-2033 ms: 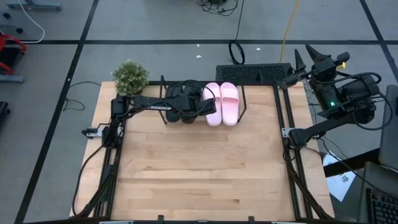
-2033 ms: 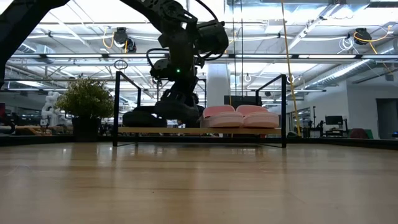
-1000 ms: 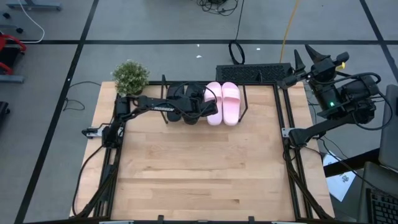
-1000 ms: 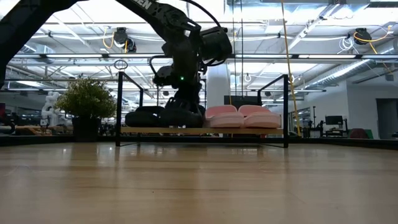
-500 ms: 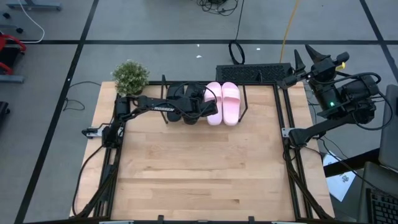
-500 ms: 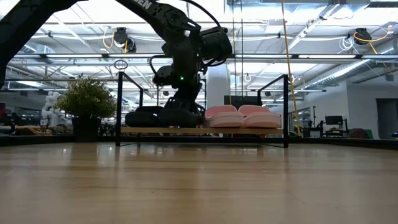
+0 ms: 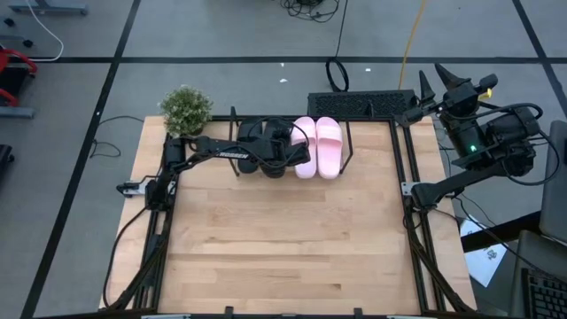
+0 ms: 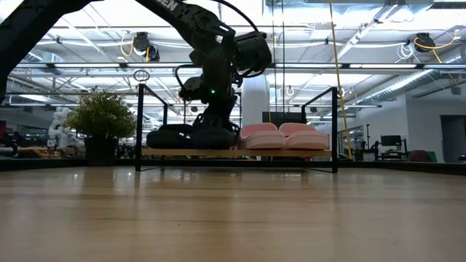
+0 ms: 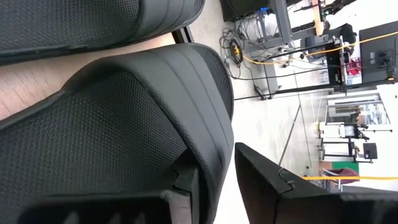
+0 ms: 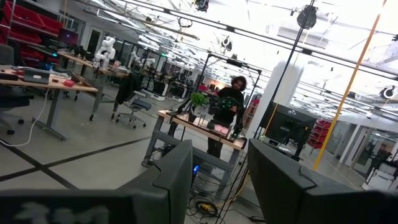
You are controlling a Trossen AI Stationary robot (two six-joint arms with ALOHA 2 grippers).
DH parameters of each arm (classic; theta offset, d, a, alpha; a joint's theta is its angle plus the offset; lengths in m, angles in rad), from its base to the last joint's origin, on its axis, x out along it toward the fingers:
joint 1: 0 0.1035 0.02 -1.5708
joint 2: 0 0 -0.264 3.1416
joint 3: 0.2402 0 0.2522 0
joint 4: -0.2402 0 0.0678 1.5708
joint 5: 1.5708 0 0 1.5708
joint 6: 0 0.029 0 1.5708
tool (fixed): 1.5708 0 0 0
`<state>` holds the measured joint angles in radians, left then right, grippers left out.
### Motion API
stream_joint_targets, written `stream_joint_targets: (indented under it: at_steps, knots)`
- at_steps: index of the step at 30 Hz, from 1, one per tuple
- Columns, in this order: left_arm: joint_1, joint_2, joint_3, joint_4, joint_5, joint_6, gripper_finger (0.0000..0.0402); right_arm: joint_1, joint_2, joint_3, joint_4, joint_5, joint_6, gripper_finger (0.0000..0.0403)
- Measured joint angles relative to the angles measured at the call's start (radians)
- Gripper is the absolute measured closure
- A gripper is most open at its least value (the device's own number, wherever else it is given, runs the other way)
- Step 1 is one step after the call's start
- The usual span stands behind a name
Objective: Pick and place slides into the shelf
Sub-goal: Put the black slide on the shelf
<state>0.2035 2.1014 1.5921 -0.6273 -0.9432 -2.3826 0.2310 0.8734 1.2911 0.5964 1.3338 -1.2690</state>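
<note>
The shelf [image 8: 240, 153] stands at the table's far edge, its black rod frame [image 7: 346, 146] rising around the board. Two pale pink slides [image 7: 316, 147] [image 8: 282, 136] lie side by side on its right half. Two black slides lie on its left half, one [image 8: 169, 136] at the left end and one [image 8: 212, 137] beside the pink pair. My left gripper [image 8: 216, 125] [image 9: 217, 180] reaches down onto that second black slide [image 9: 124, 124]; the arm partly hides both black slides in the high view. My right gripper [image 7: 438, 78] [image 10: 221, 162] waits open off the table's right far corner. My left gripper, part open, has the side edge of the black slide's strap [image 9: 211, 155] between its two fingers, one finger [image 9: 183, 186] on the strap's mesh side and one [image 9: 267, 180] outside it. It comes from above, pointing more sideways than down. The slide's sole rests on the shelf board against the pink pair.
A small potted plant [image 7: 186, 108] [image 8: 102, 116] stands at the table's far left corner, beside the shelf. A dark flat device [image 7: 363, 104] lies beyond the far edge. The wooden tabletop [image 7: 283, 239] stretches bare toward the near edge.
Two seconds ago my left gripper stood slightly higher; it came down a little. Over the last second nothing has visibly moved.
</note>
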Motion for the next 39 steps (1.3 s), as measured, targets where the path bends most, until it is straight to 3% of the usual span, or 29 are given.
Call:
stream_joint_targets:
  at_steps: [39]
  knots:
    - [0.022,-0.001,0.001,0.011,0.003,0.112,0.0314,0.000,0.000,0.000,0.000,0.004,0.000,0.0257]
